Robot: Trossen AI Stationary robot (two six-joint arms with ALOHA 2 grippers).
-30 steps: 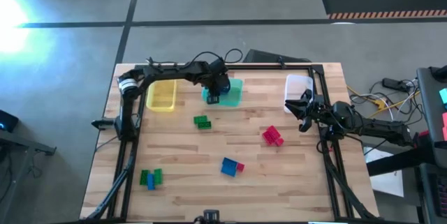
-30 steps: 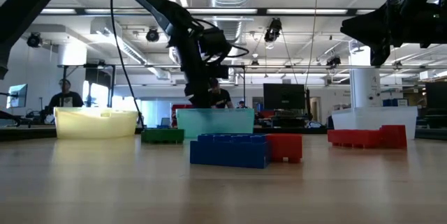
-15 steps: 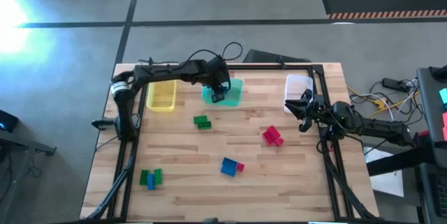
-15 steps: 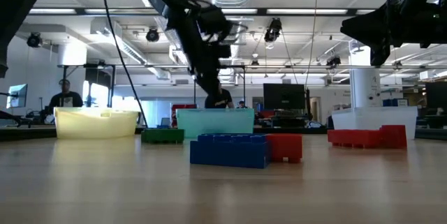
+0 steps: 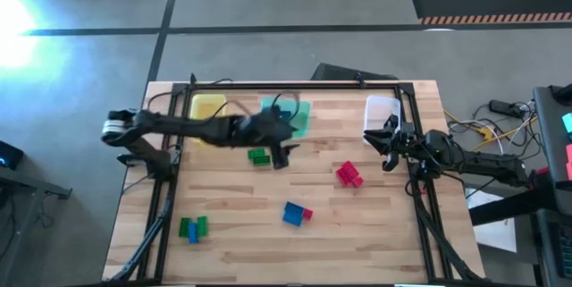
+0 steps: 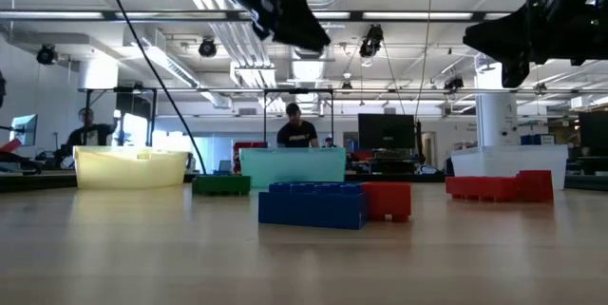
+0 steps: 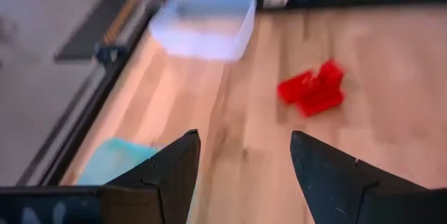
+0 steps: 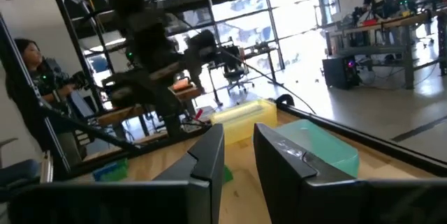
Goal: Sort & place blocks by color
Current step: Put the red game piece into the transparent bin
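High view first, left to right: the left gripper (image 5: 281,155) hangs over the boards just beside the lone green block (image 5: 259,155), in front of the yellow bin (image 5: 206,118) and teal bin (image 5: 298,115). Its fingers (image 7: 167,175) stand well apart with nothing between them (bare wood shows in the gap). A green-and-blue cluster (image 5: 192,227) sits at the near left, a blue-and-red pair (image 5: 296,213) near the middle, red blocks (image 5: 349,175) further right. The right gripper (image 5: 386,140) waits by the clear bin (image 5: 382,113), fingers a narrow gap apart, holding nothing. I can read no writing anywhere.
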